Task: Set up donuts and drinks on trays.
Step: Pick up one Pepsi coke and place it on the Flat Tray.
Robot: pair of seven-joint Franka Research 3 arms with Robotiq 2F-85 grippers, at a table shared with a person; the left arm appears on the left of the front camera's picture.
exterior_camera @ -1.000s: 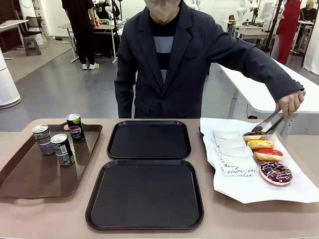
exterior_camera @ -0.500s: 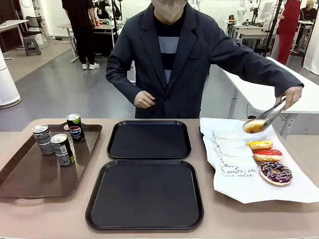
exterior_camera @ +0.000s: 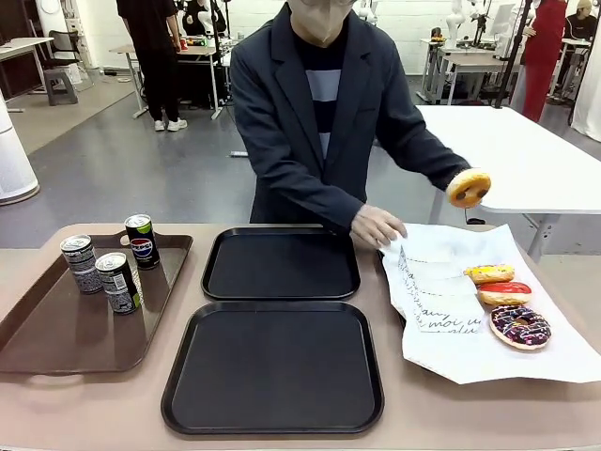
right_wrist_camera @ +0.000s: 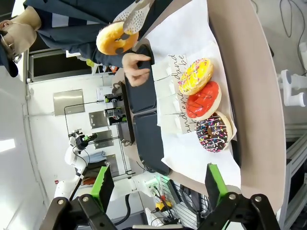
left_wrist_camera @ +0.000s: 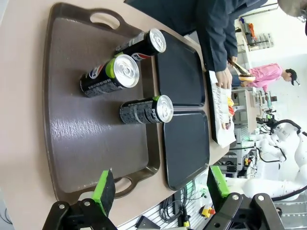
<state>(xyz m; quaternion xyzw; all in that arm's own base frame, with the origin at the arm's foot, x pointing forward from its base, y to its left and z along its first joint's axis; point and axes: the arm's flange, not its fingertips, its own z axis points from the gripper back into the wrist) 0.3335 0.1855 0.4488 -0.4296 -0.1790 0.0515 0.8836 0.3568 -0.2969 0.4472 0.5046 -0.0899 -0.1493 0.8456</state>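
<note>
barely started tbh: black trays are left bare, cans are parked on the brown tray, one donut is held in tongs, left hand and right hand are spread open, empty

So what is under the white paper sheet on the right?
A dark rim peeks out from under the white paper sheet along its left side. The paper covers the rest, so what it is cannot be told.

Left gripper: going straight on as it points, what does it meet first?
Probably the nearest can on the brown tray; depth is unclear, so the open left gripper might reach bare tray beside it.
</note>
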